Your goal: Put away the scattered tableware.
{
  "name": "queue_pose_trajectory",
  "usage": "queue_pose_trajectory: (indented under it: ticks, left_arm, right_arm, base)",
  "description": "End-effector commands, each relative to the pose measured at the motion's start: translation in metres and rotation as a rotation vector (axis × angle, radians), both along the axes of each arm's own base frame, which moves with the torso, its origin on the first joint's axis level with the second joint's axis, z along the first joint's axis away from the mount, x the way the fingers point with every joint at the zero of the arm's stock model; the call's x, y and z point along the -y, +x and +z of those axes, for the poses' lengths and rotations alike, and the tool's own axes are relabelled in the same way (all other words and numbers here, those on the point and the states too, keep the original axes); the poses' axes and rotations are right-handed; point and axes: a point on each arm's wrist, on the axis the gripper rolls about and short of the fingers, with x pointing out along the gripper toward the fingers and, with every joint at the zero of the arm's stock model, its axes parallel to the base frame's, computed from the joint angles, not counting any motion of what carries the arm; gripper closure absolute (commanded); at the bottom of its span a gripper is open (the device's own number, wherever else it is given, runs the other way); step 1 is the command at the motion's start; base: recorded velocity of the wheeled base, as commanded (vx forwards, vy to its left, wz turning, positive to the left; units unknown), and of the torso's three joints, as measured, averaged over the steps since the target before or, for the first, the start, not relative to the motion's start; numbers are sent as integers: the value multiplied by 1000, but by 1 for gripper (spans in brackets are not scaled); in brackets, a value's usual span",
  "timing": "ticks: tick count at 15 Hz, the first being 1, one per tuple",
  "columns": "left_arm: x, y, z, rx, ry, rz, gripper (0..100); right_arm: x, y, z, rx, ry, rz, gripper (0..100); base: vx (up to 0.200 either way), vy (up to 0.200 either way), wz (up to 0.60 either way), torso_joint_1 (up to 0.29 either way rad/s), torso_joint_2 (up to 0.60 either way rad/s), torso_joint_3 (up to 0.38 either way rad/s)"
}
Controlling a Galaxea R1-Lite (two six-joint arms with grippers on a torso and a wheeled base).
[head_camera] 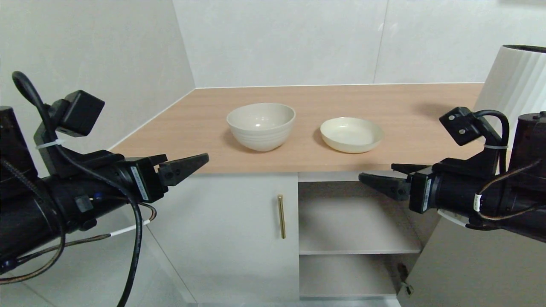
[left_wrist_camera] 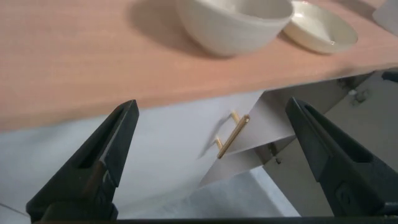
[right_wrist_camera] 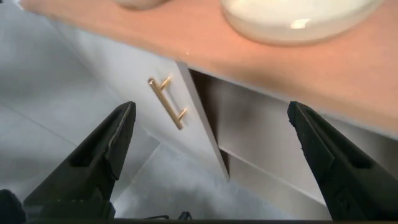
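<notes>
A deep cream bowl [head_camera: 261,125] [left_wrist_camera: 233,25] and a shallow cream dish [head_camera: 352,134] [right_wrist_camera: 298,15] stand side by side on the wooden counter [head_camera: 200,128]. The dish is to the right of the bowl and near the front edge. My left gripper [head_camera: 183,164] [left_wrist_camera: 211,104] hangs open in front of the counter edge, below and left of the bowl. My right gripper [head_camera: 377,179] [right_wrist_camera: 211,109] is open too, held just under the counter edge below the dish, in front of the open cabinet bay. Neither holds anything.
The cabinet's left door [head_camera: 230,230] is closed and has a gold handle [head_camera: 281,216] [left_wrist_camera: 233,134] [right_wrist_camera: 166,102]. The right bay stands open with a shelf [head_camera: 358,245] inside, its door [head_camera: 469,264] swung out at the right. A white ribbed cylinder [head_camera: 516,85] stands on the counter's right end.
</notes>
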Motion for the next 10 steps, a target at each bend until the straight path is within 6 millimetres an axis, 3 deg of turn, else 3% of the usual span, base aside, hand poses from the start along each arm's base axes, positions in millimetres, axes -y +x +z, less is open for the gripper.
queue_pose_trajectory:
  ticks: [1,10]
  left_arm:
    - [1,3,-3,-13,4,-1,0]
    - [4,9,-11,-46,14,-5,0]
  right_arm:
    - [-1,4,-5,-14,-8,-3,0]
    - [-1,7,-8,-24,-16,-10,0]
  base:
    - [0,0,0,173,-466,-310]
    - [0,0,0,189,-487,-289]
